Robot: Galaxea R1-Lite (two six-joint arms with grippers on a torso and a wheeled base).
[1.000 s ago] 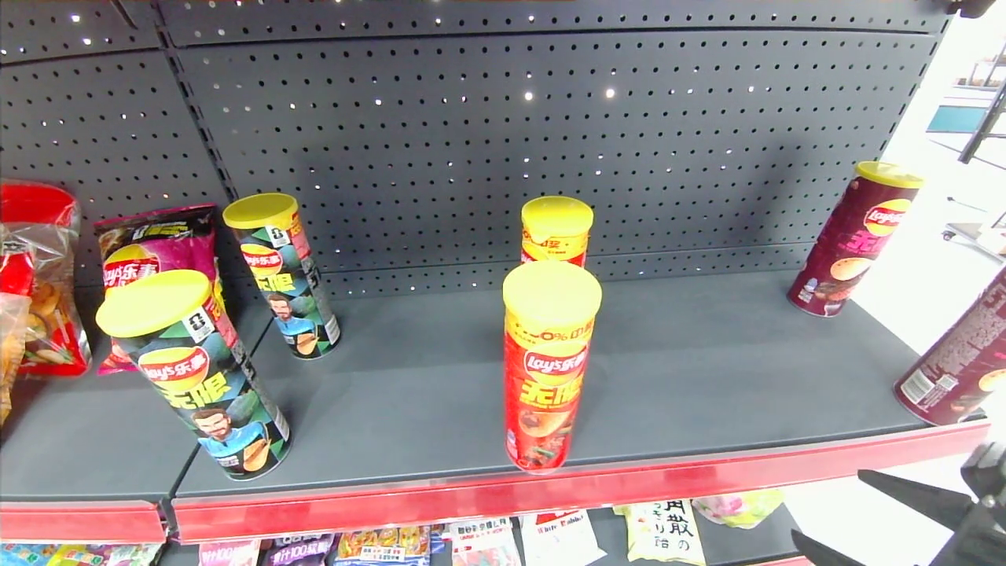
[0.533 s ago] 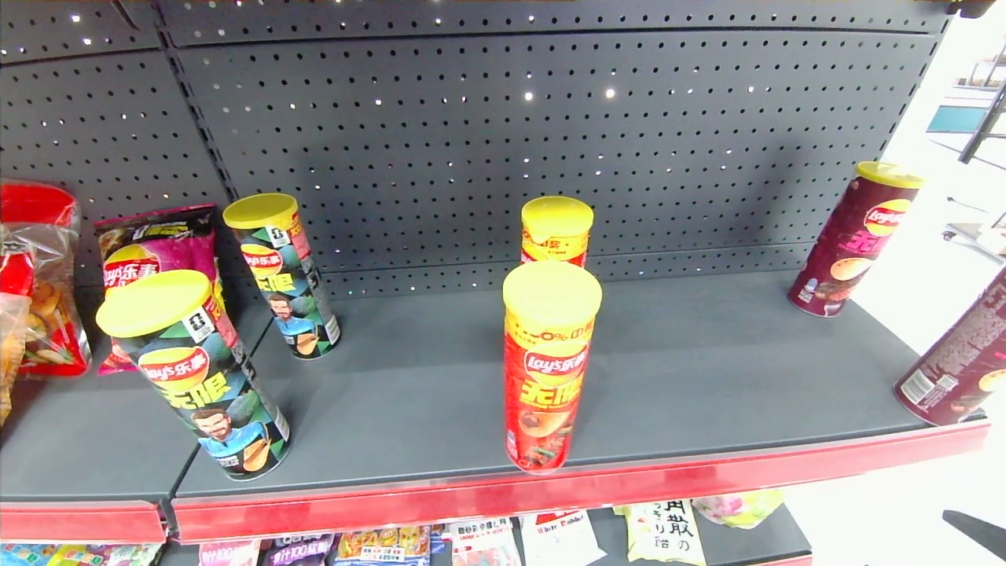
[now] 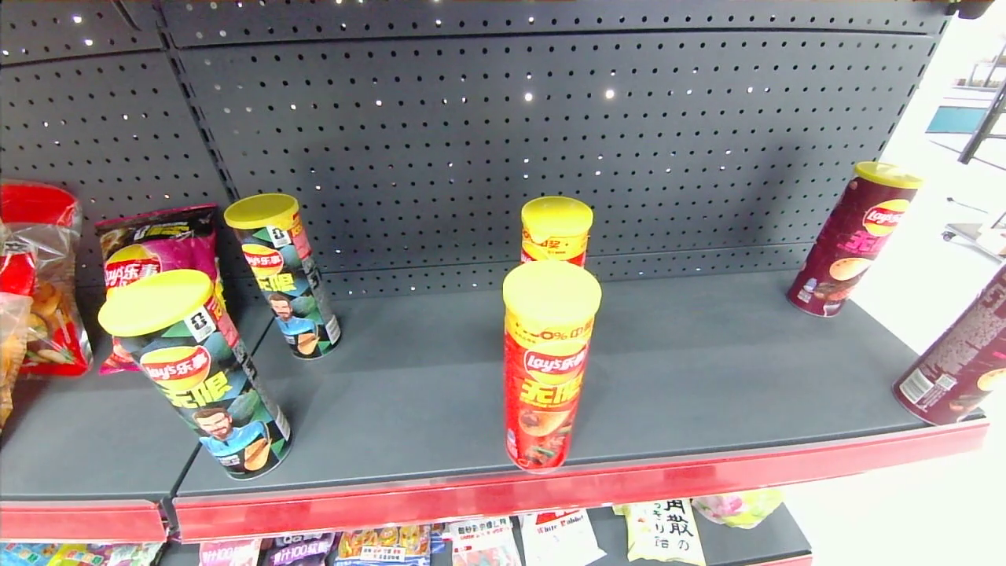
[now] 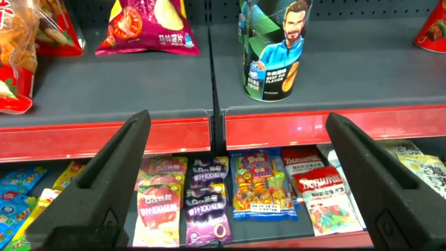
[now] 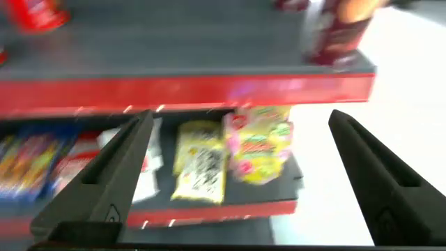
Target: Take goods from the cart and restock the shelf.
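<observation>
On the grey shelf (image 3: 707, 369) stand yellow-lidded chip cans: two red ones in the middle (image 3: 550, 369) (image 3: 556, 229), two dark patterned ones at the left (image 3: 200, 373) (image 3: 283, 275), and two maroon ones at the right (image 3: 853, 240) (image 3: 955, 365). My left gripper (image 4: 238, 122) is open and holds nothing. It faces the shelf's red front edge (image 4: 279, 129), just below a dark patterned can (image 4: 275, 49). My right gripper (image 5: 240, 118) is open too, nothing in it, level with the lower shelf under a maroon can (image 5: 341, 31).
Chip bags (image 3: 153, 259) and a red bag (image 3: 39, 275) fill the shelf's left end. Snack packets (image 4: 265, 195) (image 5: 261, 143) lie on the lower shelf. A pegboard wall (image 3: 503, 141) backs the shelf. Bare shelf lies between the red and maroon cans.
My right gripper, at the head view's lower right corner a second ago, has moved out of that view. The cans have not moved.
</observation>
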